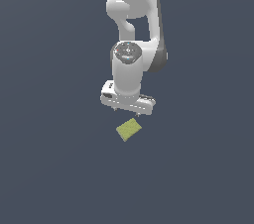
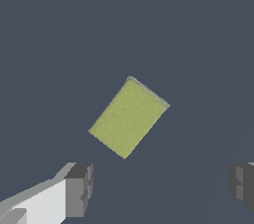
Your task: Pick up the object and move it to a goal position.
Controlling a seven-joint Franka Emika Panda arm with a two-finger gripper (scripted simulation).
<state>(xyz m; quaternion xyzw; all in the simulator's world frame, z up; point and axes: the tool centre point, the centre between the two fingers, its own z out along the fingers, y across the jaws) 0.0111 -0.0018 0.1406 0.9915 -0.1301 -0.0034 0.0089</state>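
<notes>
While gripper (image 2: 161, 188) hangs w/ jaws apart, block (image 2: 129, 117) lies below, untouched.

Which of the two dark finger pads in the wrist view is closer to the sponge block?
The finger pad with white gripper housing visible beside it; the block lies nearer it than the other pad at the frame edge.

Yellow-green block (image 2: 129, 117) flat, rotated diagonally, ungrasped.

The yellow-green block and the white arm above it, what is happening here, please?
A white Panda arm hangs over a small flat yellow-green block that lies on the dark surface. Its gripper is open and holds nothing; in the wrist view the two fingers stand wide apart, and the block is ahead of them, not between them. The block is not yet picked up.
</notes>
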